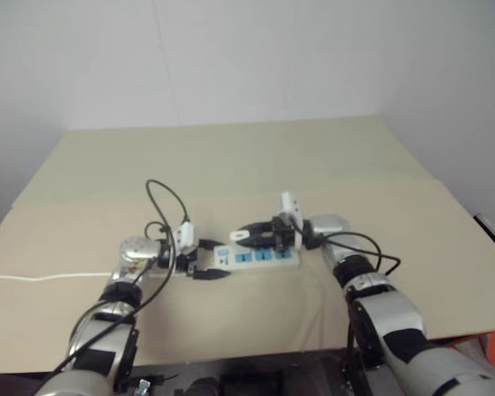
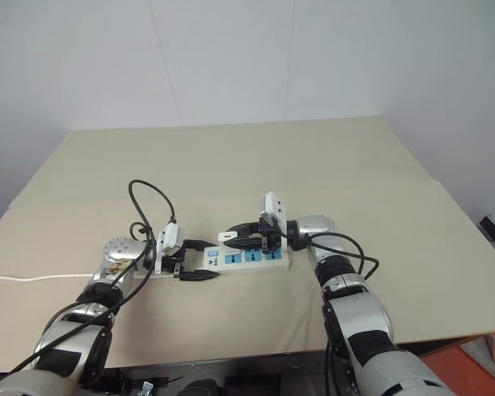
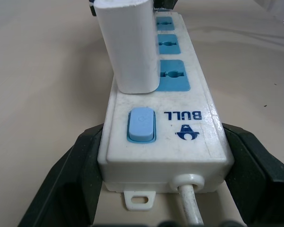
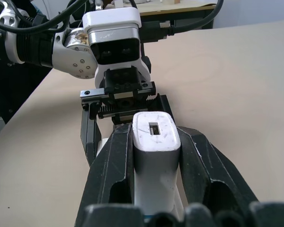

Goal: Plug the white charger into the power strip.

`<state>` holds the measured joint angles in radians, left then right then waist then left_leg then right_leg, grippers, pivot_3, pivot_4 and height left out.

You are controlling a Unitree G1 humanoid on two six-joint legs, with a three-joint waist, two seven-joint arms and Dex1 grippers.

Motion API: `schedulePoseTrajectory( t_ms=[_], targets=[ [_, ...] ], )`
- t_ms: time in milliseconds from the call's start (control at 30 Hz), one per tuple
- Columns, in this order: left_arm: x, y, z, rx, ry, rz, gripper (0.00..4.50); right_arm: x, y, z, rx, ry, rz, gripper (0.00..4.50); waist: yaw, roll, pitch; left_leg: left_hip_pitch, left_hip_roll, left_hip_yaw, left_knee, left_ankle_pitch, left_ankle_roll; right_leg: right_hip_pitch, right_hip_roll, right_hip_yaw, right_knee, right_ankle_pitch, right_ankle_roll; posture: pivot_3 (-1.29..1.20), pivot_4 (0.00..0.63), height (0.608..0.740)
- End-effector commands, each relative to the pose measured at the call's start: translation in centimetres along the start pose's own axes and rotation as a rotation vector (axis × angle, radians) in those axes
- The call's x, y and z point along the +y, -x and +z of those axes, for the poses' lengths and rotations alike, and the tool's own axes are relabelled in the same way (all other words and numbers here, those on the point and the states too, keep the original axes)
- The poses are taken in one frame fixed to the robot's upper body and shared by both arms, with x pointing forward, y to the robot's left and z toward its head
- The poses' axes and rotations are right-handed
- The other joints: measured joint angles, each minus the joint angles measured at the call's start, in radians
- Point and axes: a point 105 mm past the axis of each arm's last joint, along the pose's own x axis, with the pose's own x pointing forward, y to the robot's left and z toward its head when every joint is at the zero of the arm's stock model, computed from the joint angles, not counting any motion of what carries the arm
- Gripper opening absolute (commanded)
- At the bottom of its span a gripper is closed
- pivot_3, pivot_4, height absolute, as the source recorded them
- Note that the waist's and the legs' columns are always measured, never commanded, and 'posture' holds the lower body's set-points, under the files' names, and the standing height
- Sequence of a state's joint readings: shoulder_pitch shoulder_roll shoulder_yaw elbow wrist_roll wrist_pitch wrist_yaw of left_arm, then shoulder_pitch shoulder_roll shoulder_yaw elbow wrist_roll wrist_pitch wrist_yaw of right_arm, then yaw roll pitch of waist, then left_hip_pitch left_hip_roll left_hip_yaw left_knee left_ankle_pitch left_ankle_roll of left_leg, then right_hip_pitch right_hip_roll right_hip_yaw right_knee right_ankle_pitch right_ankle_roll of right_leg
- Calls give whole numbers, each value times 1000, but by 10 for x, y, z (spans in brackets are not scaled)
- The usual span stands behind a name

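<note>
The power strip (image 1: 264,258) lies on the table, a white bar with blue sockets (image 3: 173,75) and a blue switch (image 3: 141,125) at its left end. My left gripper (image 1: 208,260) is shut on that switch end, one black finger (image 3: 71,179) on each side of the strip. My right gripper (image 4: 154,142), reaching in level from the right, is shut on the white charger (image 4: 155,135). The charger (image 3: 130,47) stands upright over the strip. Its lower end is at the strip's top face, beside the socket nearest the switch. Its prongs are hidden.
The strip's thin white cord (image 1: 33,278) runs left across the beige tabletop (image 1: 231,165). A black cable (image 1: 167,198) loops above my left wrist. The table's front edge (image 1: 256,351) is close below the arms, and a white wall stands behind.
</note>
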<state>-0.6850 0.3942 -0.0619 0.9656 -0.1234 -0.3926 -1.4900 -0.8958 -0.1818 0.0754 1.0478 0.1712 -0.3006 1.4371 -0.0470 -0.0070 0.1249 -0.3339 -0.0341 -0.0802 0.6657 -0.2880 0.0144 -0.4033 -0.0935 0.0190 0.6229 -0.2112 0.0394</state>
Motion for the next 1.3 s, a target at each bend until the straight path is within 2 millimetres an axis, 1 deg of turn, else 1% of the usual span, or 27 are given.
schedulePoseTrajectory(
  t_ms=[33, 267, 433, 633, 767, 800, 833, 900, 933, 1067, 1100, 1300],
  targets=[
    [-3, -7, 5, 5, -43, -37, 3261, 17, 1, -40, 138, -66, 30, 1113, 0, 0, 0, 0, 0, 0, 0, 0, 0, 0, 0, 0, 0, 0, 0, 0, 150, 740],
    [-3, -5, 4, 9, -42, -36, 3261, 18, 4, -47, 193, -86, 33, 1113, 0, 0, 0, 0, 0, 0, 0, 0, 0, 0, 0, 0, 0, 0, 0, 0, 150, 740],
    [-2, -6, 5, 7, -42, -36, 3261, 10, -1, -47, 224, -168, -6, 1113, -2, 0, 0, 1, 0, 0, 0, 0, 0, 1, 0, 0, -1, 0, 0, 0, 150, 740],
    [-3, -6, 5, 7, -43, -37, 3261, 10, 3, -37, 147, -82, -1, 1113, -1, 0, 0, 3, 0, 0, -2, 0, 0, 1, 0, 0, -3, 0, -1, 0, 150, 740],
    [-2, -7, 5, 7, -43, -36, 3261, 8, 6, -33, 127, -54, -20, 1113, 0, 0, 0, 3, 0, 0, -3, 0, 0, 1, 0, 0, -3, 0, -1, 0, 150, 740],
    [-2, -8, 5, 6, -44, -36, 3261, 7, 7, -32, 123, -48, -27, 1822, 0, 0, 0, 3, 0, 0, -3, 0, 0, 1, 0, 0, -3, 0, -1, 0, 150, 740],
    [-2, -8, 5, 6, -44, -36, 3261, 6, 8, -30, 116, -46, -30, 2038, 5, 0, 0, 3, 0, 0, -3, 0, 0, 1, 0, 0, -3, 0, -1, 0, 150, 740],
    [-2, -9, 6, 5, -44, -37, 3261, 5, 9, -28, 105, -41, -35, 2633, 4, 0, 0, 0, 0, 0, -3, 0, 0, -1, 0, 0, -6, 0, -1, 0, 150, 740],
    [-2, -9, 6, 4, -44, -38, 3261, 5, 9, -26, 98, -35, -40, 3044, 4, 0, 0, -1, 0, -1, -3, 0, 0, 0, 0, 0, -6, 0, -1, 0, 150, 740],
    [-2, -11, 6, 3, -45, -40, 3261, 4, 12, -23, 83, -24, -44, 4285, 5, 0, 0, -1, 0, -1, -3, 0, 0, 0, 0, 0, -8, 0, -1, 0, 150, 740],
    [-2, -11, 6, 2, -45, -40, 3261, 4, 13, -23, 82, -20, -39, 4461, 5, 0, 0, -1, 0, -1, -3, 0, 0, 0, 0, 0, -8, 0, -1, 0, 150, 740],
    [-1, -10, 5, 1, -25, -38, 3261, 5, 22, -19, 86, 5, -17, 4461, 11, 0, 0, -2, 0, -1, -3, 0, 0, 0, -1, -1, -10, 0, -1, 0, 150, 740]
  ],
)
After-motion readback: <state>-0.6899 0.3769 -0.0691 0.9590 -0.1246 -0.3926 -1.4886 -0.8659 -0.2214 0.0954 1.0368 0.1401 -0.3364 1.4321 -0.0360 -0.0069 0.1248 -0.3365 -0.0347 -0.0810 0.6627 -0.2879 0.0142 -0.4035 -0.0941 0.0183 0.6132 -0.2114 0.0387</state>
